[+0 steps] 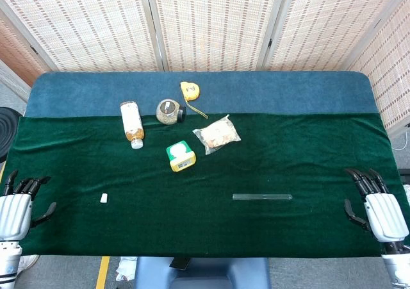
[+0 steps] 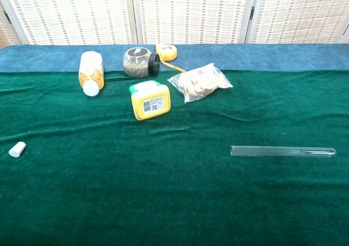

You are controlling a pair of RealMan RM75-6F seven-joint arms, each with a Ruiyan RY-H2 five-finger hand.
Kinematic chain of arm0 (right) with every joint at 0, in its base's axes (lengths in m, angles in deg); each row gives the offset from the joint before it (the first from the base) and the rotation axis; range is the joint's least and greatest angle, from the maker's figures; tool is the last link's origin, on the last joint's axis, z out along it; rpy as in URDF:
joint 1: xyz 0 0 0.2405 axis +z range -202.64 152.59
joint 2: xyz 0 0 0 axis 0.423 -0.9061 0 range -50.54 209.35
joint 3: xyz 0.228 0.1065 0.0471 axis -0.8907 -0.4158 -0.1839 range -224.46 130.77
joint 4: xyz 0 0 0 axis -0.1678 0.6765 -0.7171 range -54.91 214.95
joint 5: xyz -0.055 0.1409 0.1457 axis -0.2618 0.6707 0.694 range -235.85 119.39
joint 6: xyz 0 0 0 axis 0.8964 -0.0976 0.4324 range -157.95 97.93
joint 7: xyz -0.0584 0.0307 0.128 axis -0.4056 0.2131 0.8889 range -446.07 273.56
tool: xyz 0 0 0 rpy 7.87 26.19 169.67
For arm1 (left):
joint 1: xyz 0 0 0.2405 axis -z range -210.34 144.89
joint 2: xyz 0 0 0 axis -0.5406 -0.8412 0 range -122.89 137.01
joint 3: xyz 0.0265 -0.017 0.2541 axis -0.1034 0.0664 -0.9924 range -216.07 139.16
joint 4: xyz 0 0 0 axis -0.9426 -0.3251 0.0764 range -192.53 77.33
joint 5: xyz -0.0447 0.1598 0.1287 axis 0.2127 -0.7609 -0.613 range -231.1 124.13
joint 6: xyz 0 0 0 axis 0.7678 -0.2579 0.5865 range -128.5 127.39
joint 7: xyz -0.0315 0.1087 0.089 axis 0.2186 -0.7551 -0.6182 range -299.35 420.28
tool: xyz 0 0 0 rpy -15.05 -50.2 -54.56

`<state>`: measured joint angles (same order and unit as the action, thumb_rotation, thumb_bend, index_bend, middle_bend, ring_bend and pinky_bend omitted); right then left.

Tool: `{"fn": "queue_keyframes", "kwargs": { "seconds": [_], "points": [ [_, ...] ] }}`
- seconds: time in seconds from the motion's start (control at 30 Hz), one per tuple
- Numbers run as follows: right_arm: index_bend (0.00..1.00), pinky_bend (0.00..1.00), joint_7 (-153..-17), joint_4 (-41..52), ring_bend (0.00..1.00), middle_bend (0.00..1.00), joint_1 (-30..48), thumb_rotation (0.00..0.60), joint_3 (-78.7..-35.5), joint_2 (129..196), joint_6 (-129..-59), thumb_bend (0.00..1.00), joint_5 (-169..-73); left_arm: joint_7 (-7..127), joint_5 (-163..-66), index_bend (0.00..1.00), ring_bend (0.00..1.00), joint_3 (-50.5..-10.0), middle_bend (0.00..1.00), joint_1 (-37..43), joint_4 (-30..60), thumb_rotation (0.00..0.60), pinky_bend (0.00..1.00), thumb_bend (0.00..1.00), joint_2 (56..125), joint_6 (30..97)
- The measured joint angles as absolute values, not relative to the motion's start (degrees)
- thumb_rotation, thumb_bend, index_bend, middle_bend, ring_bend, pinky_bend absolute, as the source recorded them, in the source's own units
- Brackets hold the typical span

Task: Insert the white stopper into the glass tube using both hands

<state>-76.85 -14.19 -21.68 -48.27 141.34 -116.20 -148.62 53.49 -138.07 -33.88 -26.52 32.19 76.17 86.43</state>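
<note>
Clearly nothing is begun: the white stopper [image 1: 103, 198] lies on the bench [image 1: 192, 238] near the left hand [image 1: 16, 212], the glass tube [image 1: 262, 197] lies flat nearer the right hand [image 1: 383, 213]. Both hands' fingers are spread, holding nothing.

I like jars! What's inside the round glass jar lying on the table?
The jar lies on its side, filled with something grainy and brownish-green; the pictures are too small to tell what. Its black lid hides the mouth.

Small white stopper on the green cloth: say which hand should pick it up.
Left. The small white stopper lies near the open left hand; the right hand is far across.
</note>
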Motion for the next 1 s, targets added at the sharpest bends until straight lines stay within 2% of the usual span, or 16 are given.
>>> {"fn": "queue_keyframes", "kwargs": {
  "seconds": [0.67, 0.9, 1.0],
  "points": [
    [0.11, 0.05, -76.8, -14.4, 0.15, 0.18, -21.1, 0.600, -48.3, 140.9, -115.2, 0.58, -148.3, 54.0, -138.8, 0.32, 0.31, -34.2, 0.39, -24.4, 30.8, 0.600, 0.07, 0.33, 76.6, 83.4],
    [0.11, 0.05, -76.5, -14.2, 0.15, 0.18, -21.0, 0.600, -48.3, 140.9, -115.2, 0.58, -148.6, 55.5, -140.1, 0.27, 0.28, -34.5, 0.38, -20.9, 27.1, 0.600, 0.06, 0.27, 78.2, 78.2],
    [0.11, 0.05, -76.4, -14.0, 0.15, 0.18, -20.9, 0.600, -48.4, 141.0, -115.3, 0.58, -148.6, 55.5, -139.9, 0.21, 0.23, -34.5, 0.34, -19.2, 26.3, 0.600, 0.03, 0.23, 78.7, 75.1]
  ]
}}
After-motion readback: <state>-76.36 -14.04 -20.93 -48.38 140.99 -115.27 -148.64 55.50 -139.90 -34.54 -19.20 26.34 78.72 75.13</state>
